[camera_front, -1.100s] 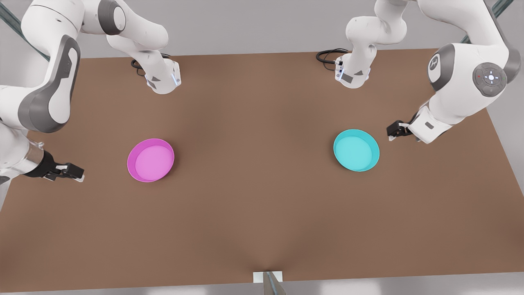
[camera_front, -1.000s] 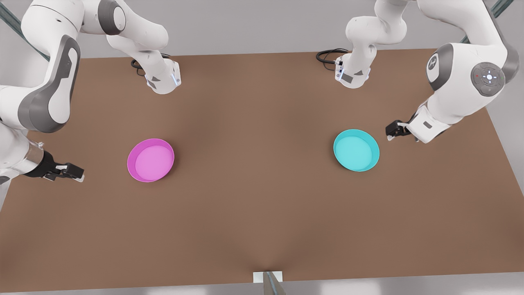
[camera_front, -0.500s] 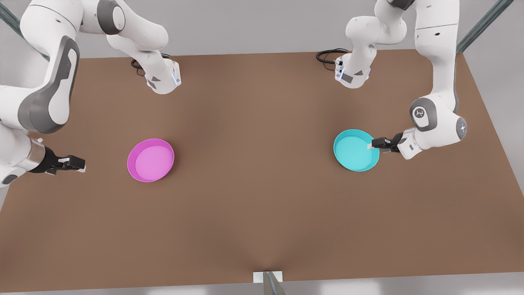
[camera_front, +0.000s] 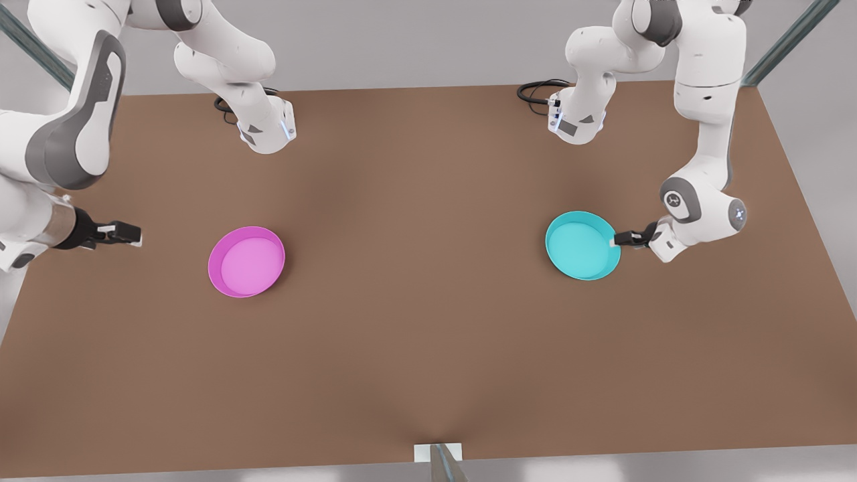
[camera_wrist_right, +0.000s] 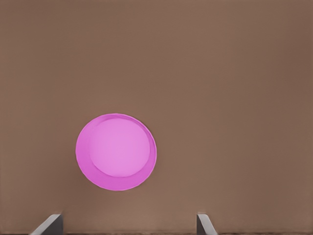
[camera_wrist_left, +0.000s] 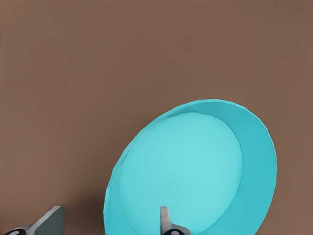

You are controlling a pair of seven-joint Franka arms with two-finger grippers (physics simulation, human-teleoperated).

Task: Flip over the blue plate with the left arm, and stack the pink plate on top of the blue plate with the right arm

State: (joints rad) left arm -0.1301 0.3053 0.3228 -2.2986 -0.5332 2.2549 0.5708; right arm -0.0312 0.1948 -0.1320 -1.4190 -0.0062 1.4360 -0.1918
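Left gripper (camera_front: 614, 239) spread, its fingers (camera_wrist_left: 165, 221) straddling the near rim of the blue plate (camera_front: 580, 245), one inside the dish, one outside; plate flat on the brown table (camera_front: 428, 348), open side up; right gripper (camera_front: 134, 233) spread and holding nothing, high over the table; pink plate (camera_front: 246, 261) lies ahead of it, well apart, open side up.

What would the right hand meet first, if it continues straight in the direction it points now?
Probably the pink plate. The right hand, open, sits at the front view's left and points across the bare table toward that plate, which lies ahead but slightly off its line, so it might pass beside it.
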